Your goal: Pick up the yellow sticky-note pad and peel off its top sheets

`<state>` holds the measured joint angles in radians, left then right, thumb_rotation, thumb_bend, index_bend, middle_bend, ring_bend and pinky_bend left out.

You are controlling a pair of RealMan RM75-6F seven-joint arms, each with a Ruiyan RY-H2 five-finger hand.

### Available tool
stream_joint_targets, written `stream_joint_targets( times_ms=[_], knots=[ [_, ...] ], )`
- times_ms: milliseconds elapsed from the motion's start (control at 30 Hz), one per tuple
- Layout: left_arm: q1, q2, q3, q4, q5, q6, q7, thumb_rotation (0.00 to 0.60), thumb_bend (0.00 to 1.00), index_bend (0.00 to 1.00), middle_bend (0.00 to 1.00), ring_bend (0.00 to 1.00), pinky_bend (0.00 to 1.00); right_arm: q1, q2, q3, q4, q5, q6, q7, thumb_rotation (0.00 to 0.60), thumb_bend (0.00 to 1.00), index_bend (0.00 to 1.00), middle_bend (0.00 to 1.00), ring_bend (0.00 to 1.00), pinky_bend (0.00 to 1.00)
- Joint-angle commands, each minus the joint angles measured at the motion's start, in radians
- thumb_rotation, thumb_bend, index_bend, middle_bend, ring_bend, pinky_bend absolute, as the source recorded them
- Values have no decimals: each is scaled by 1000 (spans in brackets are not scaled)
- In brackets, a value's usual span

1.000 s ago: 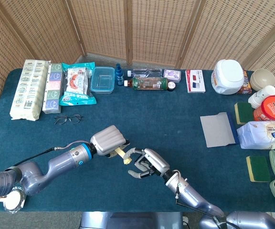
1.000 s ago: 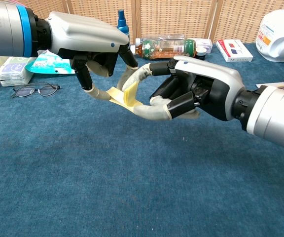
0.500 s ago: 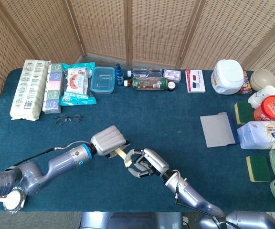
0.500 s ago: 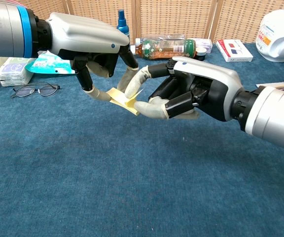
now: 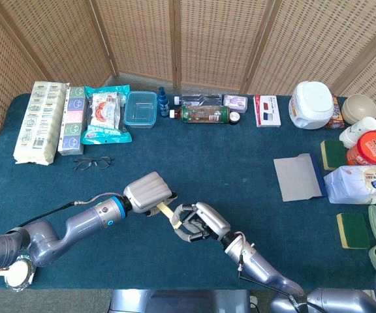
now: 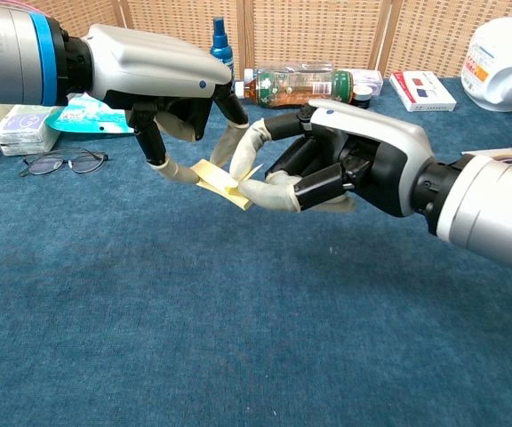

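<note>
The small square yellow sticky-note pad (image 6: pixel 220 181) sits at centre-left of the chest view and just below centre in the head view. It is held clear of the dark blue felt-covered table (image 6: pixel 194 338), between the two hands.

**Left hand.** The silver five-finger left hand (image 6: pixel 163 80) enters from the upper left of the chest view with its fingers curled downward. It holds the pad at the pad's left and rear edges, with pale fingertips (image 6: pixel 169 168) pressing on it from either side. This grip appears intended to fix the pad body in the air, leaving the free edge turned toward the other hand.

**Right hand.** The silver and black right hand (image 6: pixel 327 160) enters from the right of the frame. Its thumb and one finger (image 6: pixel 269 191) are brought together at the pad's right corner, where a thin yellow flap (image 6: pixel 249 173) stands raised from the stack. The remaining fingers are curled in toward the palm. It therefore appears to be pinching the top sheet or sheets. How many sheets it holds cannot be determined.

**Reason for the arrangement.** One hand anchors the pad while the other pulls. Holding the pad clear of the table gives the fingers access to both faces.

**Background.** Thin-framed spectacles (image 6: pixel 63 162) lie at the left edge of the chest view. A clear plastic bottle with a green label (image 6: pixel 296 86) lies on its side at top centre.
</note>
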<state>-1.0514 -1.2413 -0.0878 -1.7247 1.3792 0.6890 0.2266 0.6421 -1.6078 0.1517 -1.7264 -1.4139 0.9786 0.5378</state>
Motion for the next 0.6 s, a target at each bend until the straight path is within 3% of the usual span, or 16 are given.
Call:
stream_joint_targets(
  times_ms=[33, 600],
  knots=[
    [0, 0, 0, -2, 3, 2, 0, 600, 330, 653, 1000, 1000, 1000, 0, -2, 1, 0, 1, 1, -4, 600, 403, 533, 1000, 1000, 1000],
    [-5, -9, -6, -16, 12, 4, -7, 600, 329, 652, 1000, 1000, 1000, 1, 8, 6, -11, 6, 1, -8, 600, 403, 507, 1000, 1000, 1000]
  ],
)
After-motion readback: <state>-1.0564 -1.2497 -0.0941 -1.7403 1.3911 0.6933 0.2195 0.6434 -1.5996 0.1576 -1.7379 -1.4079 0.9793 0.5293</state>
